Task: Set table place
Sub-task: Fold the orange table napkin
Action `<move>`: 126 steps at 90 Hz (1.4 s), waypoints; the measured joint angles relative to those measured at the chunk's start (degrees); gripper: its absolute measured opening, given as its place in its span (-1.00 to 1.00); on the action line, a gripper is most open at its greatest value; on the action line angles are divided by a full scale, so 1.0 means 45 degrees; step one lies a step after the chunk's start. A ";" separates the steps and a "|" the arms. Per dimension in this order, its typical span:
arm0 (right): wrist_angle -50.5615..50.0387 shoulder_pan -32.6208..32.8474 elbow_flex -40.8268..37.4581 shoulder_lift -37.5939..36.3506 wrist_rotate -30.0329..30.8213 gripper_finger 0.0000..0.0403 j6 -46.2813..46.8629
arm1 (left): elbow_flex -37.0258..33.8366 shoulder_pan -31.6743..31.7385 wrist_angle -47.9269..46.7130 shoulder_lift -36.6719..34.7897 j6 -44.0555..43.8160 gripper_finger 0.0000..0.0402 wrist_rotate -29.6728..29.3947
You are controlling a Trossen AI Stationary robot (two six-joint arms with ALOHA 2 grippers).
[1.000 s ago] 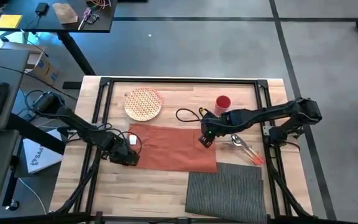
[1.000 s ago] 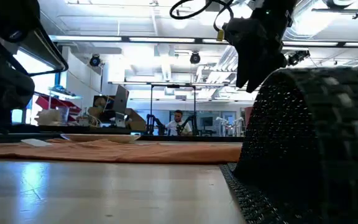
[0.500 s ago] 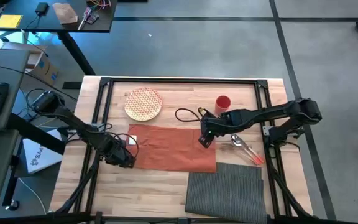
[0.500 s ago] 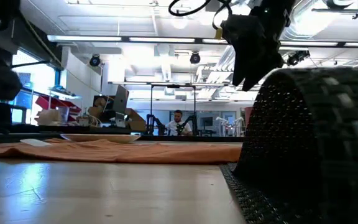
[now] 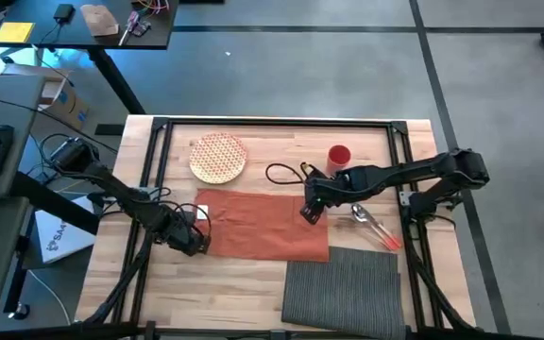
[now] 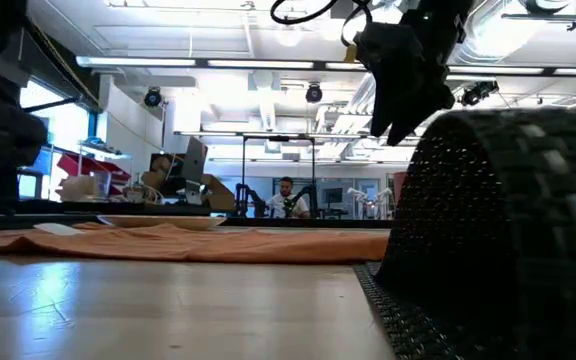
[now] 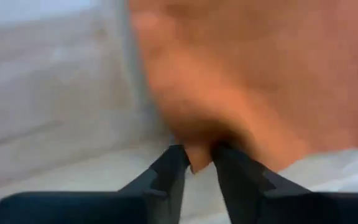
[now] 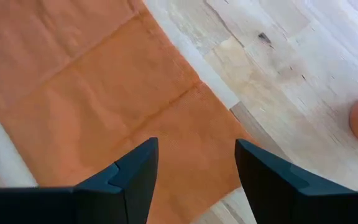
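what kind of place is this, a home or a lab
Likely a robotics lab or workshop: the low view shows an open hall with ceiling strip lights, another robot rig behind, and a cluttered desk beside the table.

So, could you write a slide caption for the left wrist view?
Left gripper pinches the edge of the orange cloth on the wooden table.

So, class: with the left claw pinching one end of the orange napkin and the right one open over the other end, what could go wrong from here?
1. The left claw grips only a small fold of the orange napkin; a pull may slip it free or bunch the cloth.
2. The napkin's corner lies beside the grey placemat, so dragging could catch it.
3. The right claw hangs open near the cutlery and red cup; a sweep might knock them.
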 joint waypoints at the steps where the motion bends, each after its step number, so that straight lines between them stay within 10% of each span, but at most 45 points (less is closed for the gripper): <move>1: 0.0044 0.0000 0.0000 0.0000 -0.0007 -0.02 0.0001 | 0.0003 0.0019 -0.0003 -0.0009 0.0050 -0.81 -0.0068; 43: 0.5323 -0.1418 0.0000 0.0583 -0.3308 -0.02 -0.0765 | 0.3602 0.1471 -0.1702 -0.0349 0.8783 -1.00 -0.2706; 73: 0.7658 -0.2866 0.0575 0.2905 -0.5388 -0.02 -0.1739 | 0.3764 0.2370 0.2015 0.0684 1.4389 -1.00 0.0303; 110: 0.4712 -0.1634 0.4836 0.6690 -0.5774 -0.02 -1.4492 | 0.3777 0.2060 0.1535 0.0962 1.3891 -1.00 0.1500; 126: 0.5919 -0.0879 0.4741 0.7320 -0.4595 -0.02 -1.6807 | 0.3774 0.2035 0.1486 0.0962 1.3636 -1.00 0.1523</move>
